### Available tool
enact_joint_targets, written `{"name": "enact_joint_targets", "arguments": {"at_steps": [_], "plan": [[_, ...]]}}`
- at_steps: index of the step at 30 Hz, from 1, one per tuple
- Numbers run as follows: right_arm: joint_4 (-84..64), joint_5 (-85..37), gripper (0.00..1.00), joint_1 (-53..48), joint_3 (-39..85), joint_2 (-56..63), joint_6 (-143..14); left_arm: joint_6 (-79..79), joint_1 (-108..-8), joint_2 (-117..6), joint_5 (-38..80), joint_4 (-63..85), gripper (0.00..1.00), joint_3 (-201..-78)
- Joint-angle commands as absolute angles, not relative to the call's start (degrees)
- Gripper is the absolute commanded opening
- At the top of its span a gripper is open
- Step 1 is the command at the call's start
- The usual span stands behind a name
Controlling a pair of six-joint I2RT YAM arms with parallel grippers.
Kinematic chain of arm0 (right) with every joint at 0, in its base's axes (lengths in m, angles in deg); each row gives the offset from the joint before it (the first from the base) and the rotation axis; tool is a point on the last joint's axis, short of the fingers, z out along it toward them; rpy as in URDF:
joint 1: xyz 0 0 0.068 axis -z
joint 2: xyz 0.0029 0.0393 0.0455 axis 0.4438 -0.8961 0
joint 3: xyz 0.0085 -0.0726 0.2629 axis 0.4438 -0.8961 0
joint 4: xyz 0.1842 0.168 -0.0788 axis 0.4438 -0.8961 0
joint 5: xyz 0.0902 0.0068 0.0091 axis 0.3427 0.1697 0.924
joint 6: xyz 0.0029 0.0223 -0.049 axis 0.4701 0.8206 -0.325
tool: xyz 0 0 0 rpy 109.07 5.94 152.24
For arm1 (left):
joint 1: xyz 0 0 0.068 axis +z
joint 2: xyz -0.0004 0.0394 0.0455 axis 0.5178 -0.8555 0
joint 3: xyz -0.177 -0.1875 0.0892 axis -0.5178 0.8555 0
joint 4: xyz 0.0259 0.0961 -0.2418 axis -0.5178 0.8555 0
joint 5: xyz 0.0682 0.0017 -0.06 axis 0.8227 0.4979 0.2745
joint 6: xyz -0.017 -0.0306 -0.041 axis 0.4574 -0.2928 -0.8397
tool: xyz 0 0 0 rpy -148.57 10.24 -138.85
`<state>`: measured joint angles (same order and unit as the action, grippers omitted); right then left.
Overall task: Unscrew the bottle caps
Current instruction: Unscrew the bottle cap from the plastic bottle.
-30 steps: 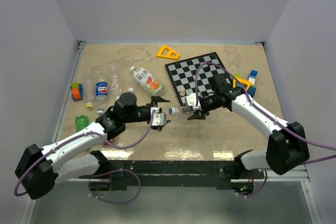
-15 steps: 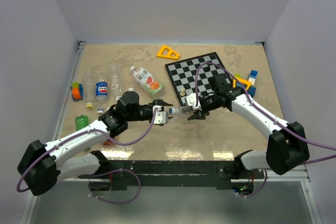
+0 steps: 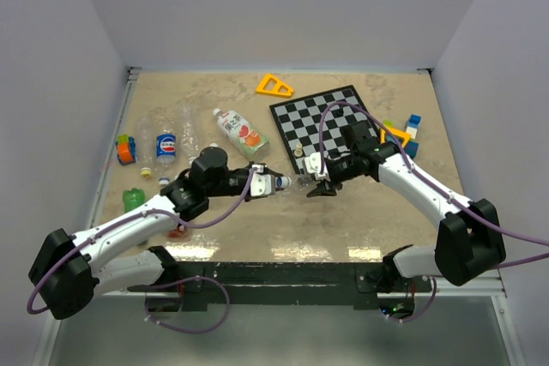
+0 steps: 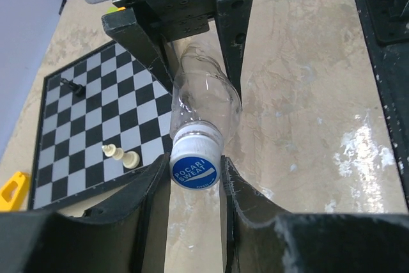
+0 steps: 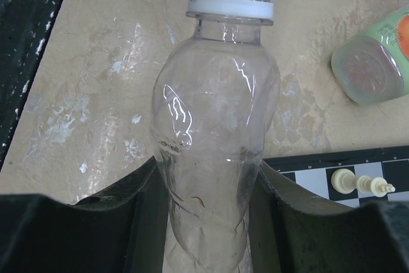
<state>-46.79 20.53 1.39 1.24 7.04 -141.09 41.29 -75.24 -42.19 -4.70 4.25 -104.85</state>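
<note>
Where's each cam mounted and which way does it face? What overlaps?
Top external: above, behind the bases; looks down at the table; both arms show.
Left wrist: on left arm; looks along left tool at the cap it grips.
Right wrist: on right arm; looks along right tool at the bottle it holds.
Shared: bottle, cap, chessboard in all three.

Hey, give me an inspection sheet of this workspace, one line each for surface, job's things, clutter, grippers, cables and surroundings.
Surface: beige marbled table, white scuffs.
Job's things: clear bottle held between the arms, blue-topped cap on; other bottles at left.
Clutter: chessboard with chess pieces, yellow triangle, coloured blocks.
Grippers: left gripper shut on the blue-topped cap; right gripper shut on the clear bottle.
Cables: purple cable loops over the chessboard.
Surroundings: white walls.
</note>
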Motion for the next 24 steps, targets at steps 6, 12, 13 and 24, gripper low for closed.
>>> {"name": "enact_joint_targets", "arguments": {"at_steps": [6, 12, 13, 24], "plan": [[-46.7, 21.3, 0.0, 1.5, 1.1, 7.6, -141.7, 5.0, -75.6, -42.0, 6.3, 10.9, 0.0, -114.1], [-46.5, 21.0, 0.0, 1.4, 1.0, 7.5, -141.6, -18.4, -75.1, -40.8, 15.4, 20.6, 0.0, -117.8], [-46.5, 21.1, 0.0, 1.5, 1.0, 7.4, -141.6, -21.9, -75.0, -40.6, 15.7, 21.5, 0.0, -118.2], [-46.4, 21.1, 0.0, 1.4, 1.0, 7.5, -141.6, -36.0, -72.4, -42.9, 11.1, 28.1, 0.0, -122.9]]}}
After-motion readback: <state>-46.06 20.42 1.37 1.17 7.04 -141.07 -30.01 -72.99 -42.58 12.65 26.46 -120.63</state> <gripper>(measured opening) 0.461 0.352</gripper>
